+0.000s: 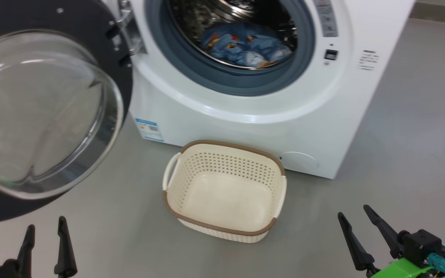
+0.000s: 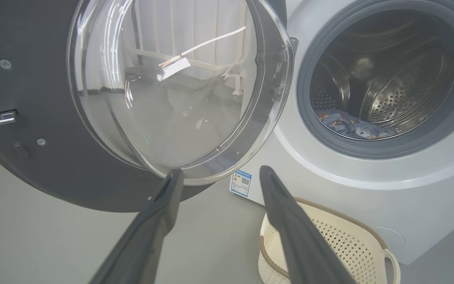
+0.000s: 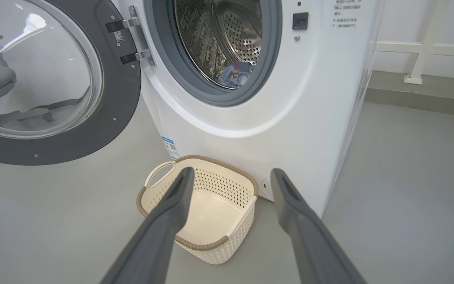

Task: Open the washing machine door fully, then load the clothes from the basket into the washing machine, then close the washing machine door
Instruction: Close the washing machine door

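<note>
The washing machine (image 1: pixel 269 127) stands ahead with its door (image 1: pixel 41 112) swung wide to the left, the glass bowl bulging toward me. Blue printed clothes (image 1: pixel 245 48) lie inside the steel drum, and the clothes (image 2: pixel 349 125) (image 3: pixel 235 75) show low in the drum in both wrist views. The cream basket (image 1: pixel 224 189) sits on the floor before the machine with nothing in it. My left gripper (image 1: pixel 46 226) is open at the lower left, below the door. Open too, my right gripper (image 1: pixel 354 214) hangs at the lower right, away from the basket (image 3: pixel 199 209).
Grey floor spreads around the machine, with free room to its right. A blue label sticker (image 1: pixel 149 129) and a round cap (image 1: pixel 299 160) mark the machine's lower front. A white railing (image 3: pixel 420 51) runs along the back wall at the right.
</note>
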Controlling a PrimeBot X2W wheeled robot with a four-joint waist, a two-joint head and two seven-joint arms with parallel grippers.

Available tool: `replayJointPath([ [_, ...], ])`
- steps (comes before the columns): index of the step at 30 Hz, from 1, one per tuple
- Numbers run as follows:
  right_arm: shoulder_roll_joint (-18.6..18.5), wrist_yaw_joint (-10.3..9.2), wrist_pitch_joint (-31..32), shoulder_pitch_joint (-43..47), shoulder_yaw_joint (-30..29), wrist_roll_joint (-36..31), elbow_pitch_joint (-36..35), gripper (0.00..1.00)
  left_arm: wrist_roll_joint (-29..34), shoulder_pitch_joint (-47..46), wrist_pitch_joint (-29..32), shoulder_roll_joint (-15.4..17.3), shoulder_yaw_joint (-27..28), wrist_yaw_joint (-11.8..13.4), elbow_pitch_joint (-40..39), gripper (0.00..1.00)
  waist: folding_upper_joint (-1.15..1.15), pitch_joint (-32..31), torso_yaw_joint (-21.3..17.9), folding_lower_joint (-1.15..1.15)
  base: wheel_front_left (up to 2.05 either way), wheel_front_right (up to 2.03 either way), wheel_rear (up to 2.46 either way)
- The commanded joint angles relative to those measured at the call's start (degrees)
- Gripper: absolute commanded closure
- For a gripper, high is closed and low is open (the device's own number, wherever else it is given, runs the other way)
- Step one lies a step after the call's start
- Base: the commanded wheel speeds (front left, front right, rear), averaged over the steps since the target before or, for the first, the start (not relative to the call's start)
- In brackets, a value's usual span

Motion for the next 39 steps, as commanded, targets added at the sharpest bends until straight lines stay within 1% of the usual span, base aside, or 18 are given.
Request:
replayJointPath([
  [1, -1.0, 0.07, -0.3, -2.4, 1.8, 1.1, -1.1, 0.00, -0.2, 0.0, -0.4, 0.7, 2.3, -0.1, -1.0, 0.00, 0.00, -0.4, 2.9, 0.00, 0.00, 0.00, 0.00],
  [9, -1.3, 0.07, -0.3, -3.1, 3.2, 1.1, -0.9, 0.00, -0.9, 0.2, -0.4, 0.6, 2.6, -0.1, -1.0, 0.00, 0.00, -0.3, 5.6, 0.00, 0.00, 0.00, 0.00],
  [16, -1.5, 0.07, -0.3, -3.4, 4.0, 1.3, -0.4, 0.00, -1.9, 0.2, -0.4, 0.6, 2.8, -0.1, -0.9, 0.00, 0.00, -0.5, 7.2, 0.00, 0.00, 0.00, 0.00],
  [26, -1.5, 0.07, -0.3, -3.9, 4.8, 1.4, -0.2, 0.00, -2.7, 0.4, -0.4, 0.6, 3.0, -0.1, -0.9, 0.00, 0.00, -0.2, 8.2, 0.00, 0.00, 0.00, 0.00],
  [33, -1.5, 0.07, -0.3, -4.3, 5.1, 1.5, -0.2, 0.00, -3.8, 0.1, -0.4, 0.6, 3.0, -0.1, -1.8, 0.00, 0.00, 0.1, 8.3, 0.00, 0.00, 0.00, 0.00],
  [34, -1.4, 0.07, -0.3, -4.3, 5.1, 1.5, -0.2, 0.00, -4.4, -0.1, -0.4, 0.6, 3.2, -0.1, -2.1, 0.40, 0.00, 0.2, 8.2, 0.00, 0.00, 0.00, 0.00],
  [36, -1.3, 0.07, -0.3, -4.4, 5.2, 1.5, -0.2, 0.00, -5.9, -0.7, -0.4, 0.6, 4.0, -0.1, -2.8, 0.85, 0.00, 0.5, 8.0, 0.00, 0.00, 0.00, 0.00],
  [37, -1.2, 0.07, -0.3, -4.4, 5.3, 1.4, -0.2, 0.00, -6.3, -1.1, -0.4, 0.6, 4.5, -0.1, -3.3, 1.00, 0.00, 0.6, 7.9, 0.00, 0.00, 0.00, 0.00],
  [39, -1.0, 0.07, -0.3, -4.6, 5.3, 1.4, -0.2, 0.00, -7.3, -2.2, -0.4, 0.6, 5.8, -0.1, -4.6, 1.00, 0.00, 1.1, 7.7, 0.00, 0.00, 0.00, 0.00],
])
